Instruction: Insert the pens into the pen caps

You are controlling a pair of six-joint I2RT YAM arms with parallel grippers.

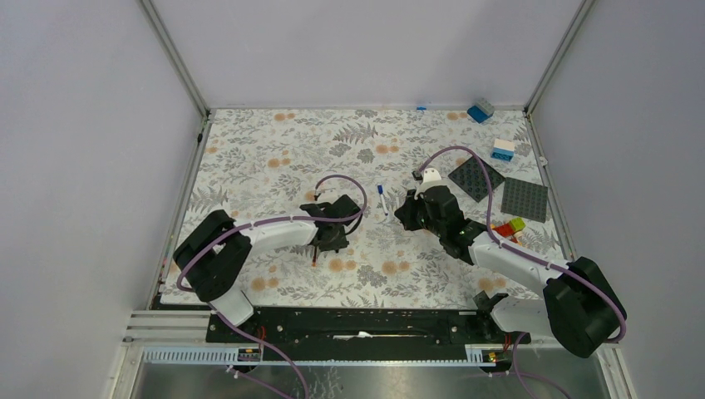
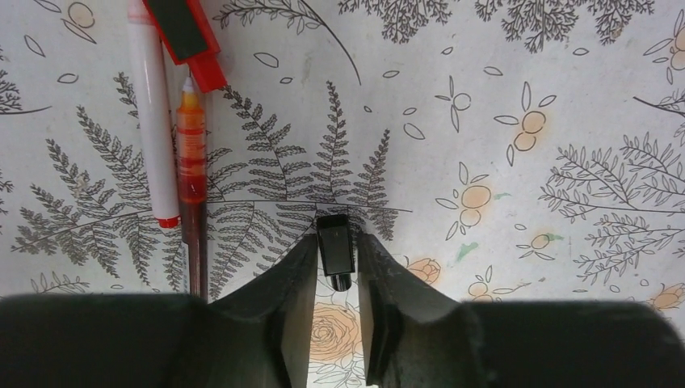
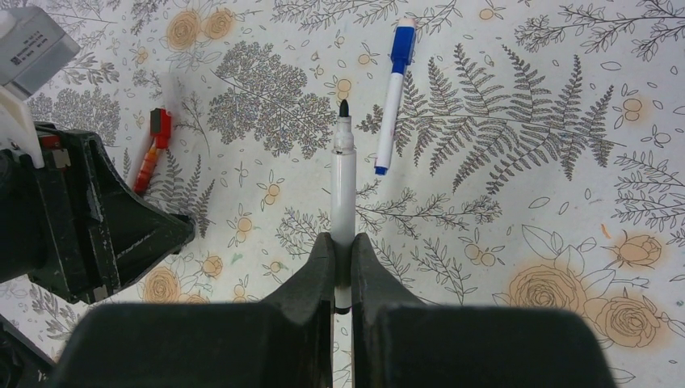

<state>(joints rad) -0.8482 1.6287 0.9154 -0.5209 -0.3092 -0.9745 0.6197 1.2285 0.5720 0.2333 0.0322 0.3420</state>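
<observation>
Pinching the white, black-tipped marker pen (image 3: 343,162) by its tail, right claw (image 3: 342,242) may let it swivel; left claw (image 2: 334,240) straddles the short black cap (image 2: 334,257), grip unclear.

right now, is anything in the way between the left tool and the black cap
Nothing visible does. The black cap lies on the cloth right between the fingers of the left tool, with no other object in the gap. The white pen and the red pen lie off to one side.
</observation>
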